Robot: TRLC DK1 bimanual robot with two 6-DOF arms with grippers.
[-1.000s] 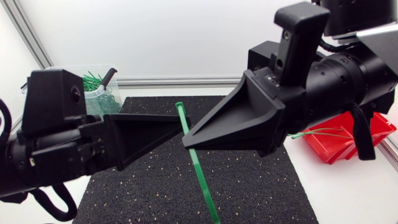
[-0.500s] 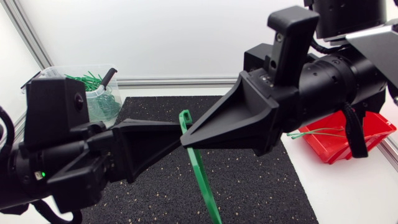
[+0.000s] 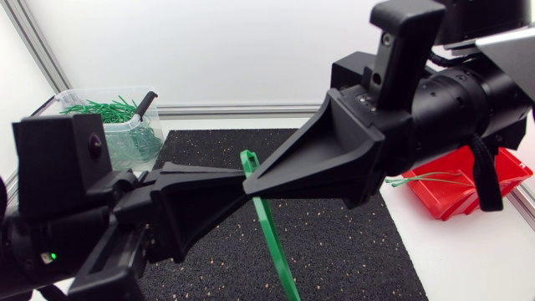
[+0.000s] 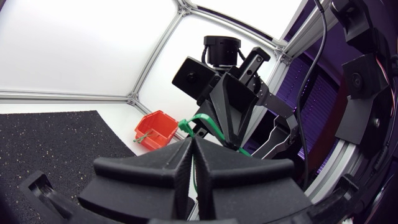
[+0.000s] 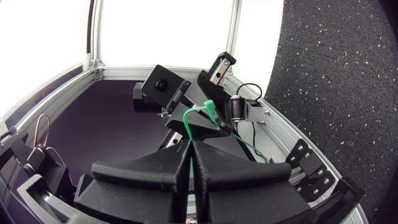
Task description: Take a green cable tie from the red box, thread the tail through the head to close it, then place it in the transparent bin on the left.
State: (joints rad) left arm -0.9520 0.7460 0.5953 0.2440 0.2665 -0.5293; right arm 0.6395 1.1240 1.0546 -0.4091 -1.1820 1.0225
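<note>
While both arms meet tip to tip above the mat (image 3: 351, 242), threading seems the step in hand; the left gripper (image 3: 237, 173) and right gripper (image 3: 251, 183) are each pinched tight on the tie (image 3: 269, 230), held aloft between box (image 3: 456, 194) and bin (image 3: 125, 134); next, I judge, the tail needs fine lining-up with the head.

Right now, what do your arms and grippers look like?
Left gripper and right gripper: matte black, broad wedge fingers, boxy black camera mount on each. Right arm: black cylindrical joint, silver-grey link, black strap loop. Left arm shows a small green light.
</note>
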